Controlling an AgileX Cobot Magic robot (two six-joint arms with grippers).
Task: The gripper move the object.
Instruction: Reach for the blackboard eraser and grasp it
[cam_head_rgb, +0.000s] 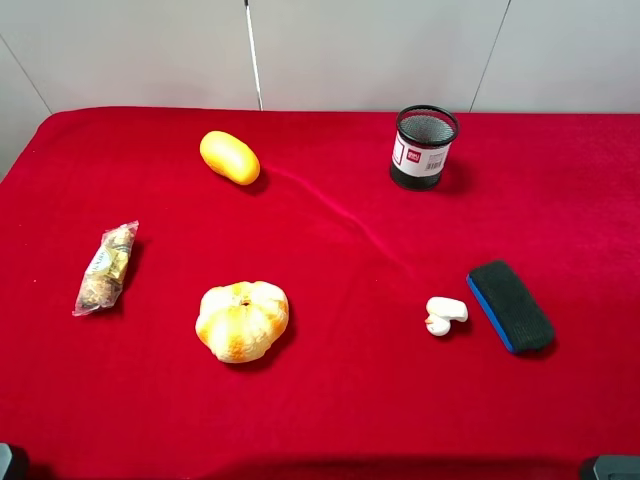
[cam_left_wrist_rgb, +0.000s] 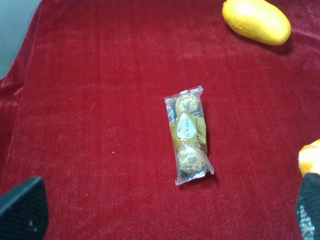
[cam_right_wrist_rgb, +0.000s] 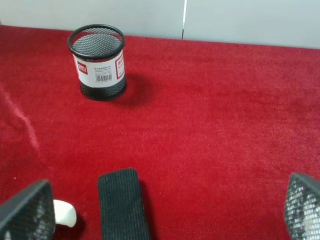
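The board eraser, dark felt on top with a blue base, lies flat on the red cloth at the right. In the right wrist view it lies between the fingers, nearer one of them. My right gripper is open and empty, above and short of the eraser. My left gripper is open and empty over the left side, near a chocolate packet. In the exterior view only dark bits of the arms show at the bottom corners.
A small white piece lies just left of the eraser. A black mesh cup stands at the back right. A pumpkin-shaped item, a yellow fruit and the chocolate packet lie on the left half.
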